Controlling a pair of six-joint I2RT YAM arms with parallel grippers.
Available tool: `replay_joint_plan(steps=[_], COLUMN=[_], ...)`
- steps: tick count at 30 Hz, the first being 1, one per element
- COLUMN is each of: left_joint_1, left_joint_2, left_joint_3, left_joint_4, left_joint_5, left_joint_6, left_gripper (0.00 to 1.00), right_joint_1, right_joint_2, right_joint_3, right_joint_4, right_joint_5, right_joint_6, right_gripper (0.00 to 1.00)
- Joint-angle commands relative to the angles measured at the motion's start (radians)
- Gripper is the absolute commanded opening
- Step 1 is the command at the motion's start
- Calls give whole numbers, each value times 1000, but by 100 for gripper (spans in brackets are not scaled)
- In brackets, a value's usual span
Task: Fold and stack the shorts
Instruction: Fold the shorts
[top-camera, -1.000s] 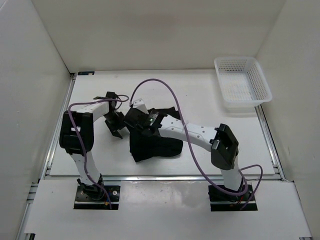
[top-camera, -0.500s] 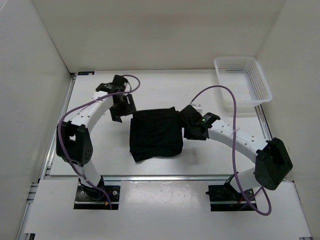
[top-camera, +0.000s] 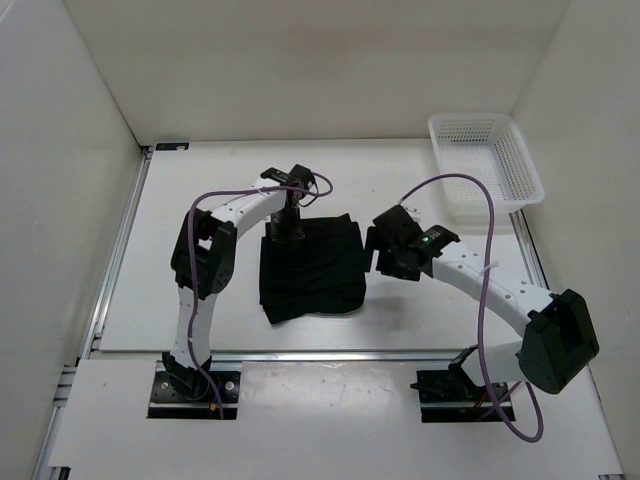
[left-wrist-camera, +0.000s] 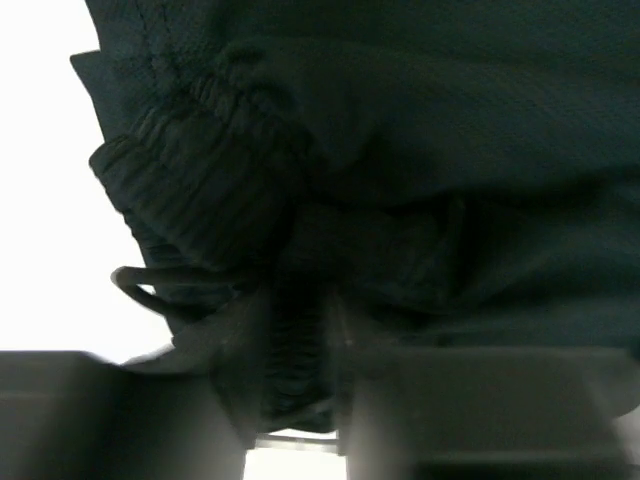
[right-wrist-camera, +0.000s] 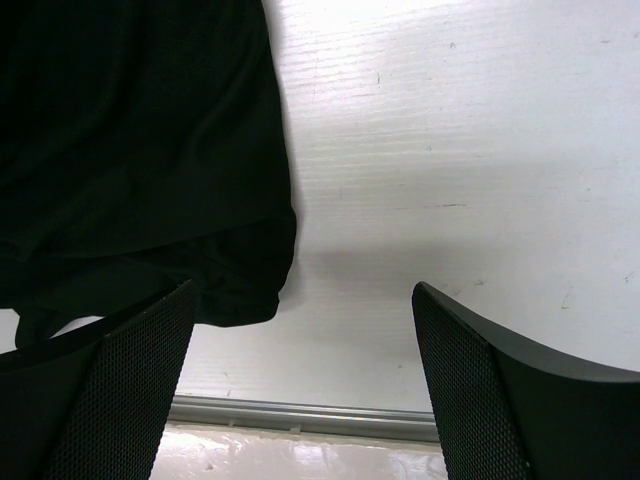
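The black shorts (top-camera: 310, 268) lie folded into a rough rectangle at the middle of the table. My left gripper (top-camera: 287, 226) sits on their far left corner. In the left wrist view its jaws are shut on the ribbed waistband (left-wrist-camera: 295, 350) of the shorts (left-wrist-camera: 420, 150), with a thin drawstring loop (left-wrist-camera: 140, 288) hanging at the left. My right gripper (top-camera: 376, 256) hovers just off the shorts' right edge, open and holding nothing. In the right wrist view its gripper (right-wrist-camera: 300, 385) frames bare table, with the shorts (right-wrist-camera: 130, 150) at upper left.
A white mesh basket (top-camera: 487, 192) stands at the far right corner. White walls close in the table on three sides. A metal rail (top-camera: 330, 354) runs along the table's near edge, also seen as a rail (right-wrist-camera: 300, 416) in the right wrist view.
My left gripper swung in from left of the shorts onto their far left corner and shut on the waistband. My right arm drew back off the shorts to their right edge.
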Motion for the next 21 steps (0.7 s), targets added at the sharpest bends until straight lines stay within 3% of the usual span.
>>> replay_joint_plan(steps=[1,2,6,13,18,21], left_joint_1=[5,5,26,149,207,237], left_joint_2=[-23,-23,-121,-385,-408,-332], left_joint_3=[48,48,11,-195,-308,-319], left_joint_4=[-23,-23,-39,-8,33,55], left_joint_5=[26,26,37,95,118,99], left_joint_6=[5,5,5,5,15,27], left_gripper=[23,10,10,10,10,15], right_joint_1=[-26,-26,-64,-64,-64,-64], right_joint_2=[-45,-54,-86,-68,-16,33], right_joint_3=[0,0,4,47,47,61], right_joint_4=[2,2,2,-7,4,23], right_joint_5=[-9,-9,-23,-23,-57,-127], right_joint_6=[-3,-3,-29,-61,-83,-113], right_gripper=[92,92,92,92,97,99])
